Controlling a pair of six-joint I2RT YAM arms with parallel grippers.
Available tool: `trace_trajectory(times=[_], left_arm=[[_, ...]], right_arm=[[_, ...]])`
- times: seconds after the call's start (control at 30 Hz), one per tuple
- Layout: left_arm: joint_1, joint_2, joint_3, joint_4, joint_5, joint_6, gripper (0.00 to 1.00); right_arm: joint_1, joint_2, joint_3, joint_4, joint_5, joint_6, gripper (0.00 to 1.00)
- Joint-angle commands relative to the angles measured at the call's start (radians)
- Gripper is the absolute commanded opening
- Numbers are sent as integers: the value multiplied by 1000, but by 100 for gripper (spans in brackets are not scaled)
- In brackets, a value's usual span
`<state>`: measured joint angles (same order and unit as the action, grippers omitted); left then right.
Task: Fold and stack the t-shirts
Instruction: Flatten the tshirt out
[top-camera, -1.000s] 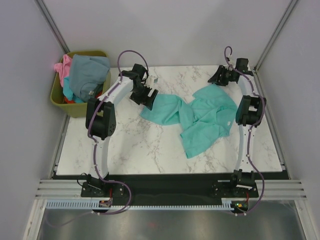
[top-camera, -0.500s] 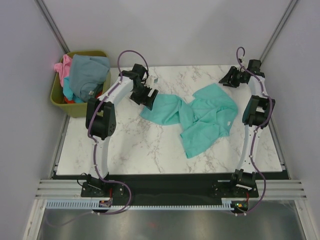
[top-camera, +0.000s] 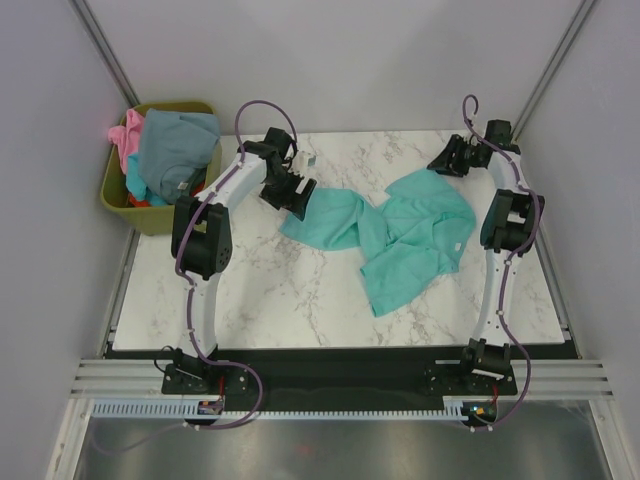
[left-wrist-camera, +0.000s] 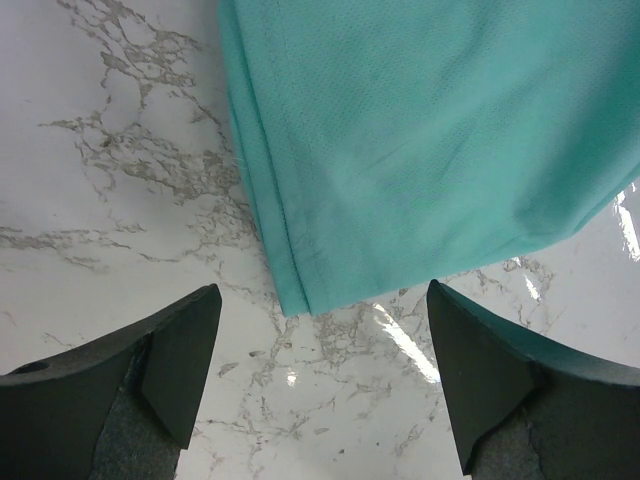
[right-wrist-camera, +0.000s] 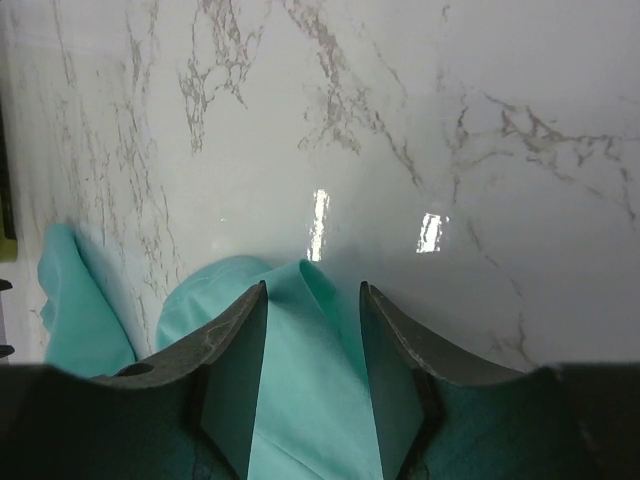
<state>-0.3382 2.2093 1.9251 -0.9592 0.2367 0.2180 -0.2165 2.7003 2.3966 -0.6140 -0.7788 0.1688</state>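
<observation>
Crumpled teal t-shirt (top-camera: 400, 240) lying mid-worktop (top-camera: 270, 290), a gripper at each end.

Only candidate for writing: a small white tag (top-camera: 455, 247) near the shirt's right edge (too small to read). Left arm folded sharply at the elbow and angled toward the far side, left gripper (top-camera: 298, 205) spread wide, fingers either side of the shirt's left hem corner. Right arm stretched along the worktop's right edge, wrist turned leftward, right gripper (right-wrist-camera: 313, 288) about half spread, straddling the shirt's far tip, with no pinch to be made out. On the far-left corner, olive bin (top-camera: 118, 195) heaped with grey-blue tee (top-camera: 178, 140) and pink tee (top-camera: 125, 135).
</observation>
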Motion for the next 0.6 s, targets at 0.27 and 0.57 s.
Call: trace_trajectory(times=[0.27,0.57], left_arm=[[-5,-7,54,2,16,21,91],[-1,10,126,31,-37,8,92]], right_arm=[[23,3,-40,-78,33,-25,29],[34,-115,24,-76,93,-55,4]])
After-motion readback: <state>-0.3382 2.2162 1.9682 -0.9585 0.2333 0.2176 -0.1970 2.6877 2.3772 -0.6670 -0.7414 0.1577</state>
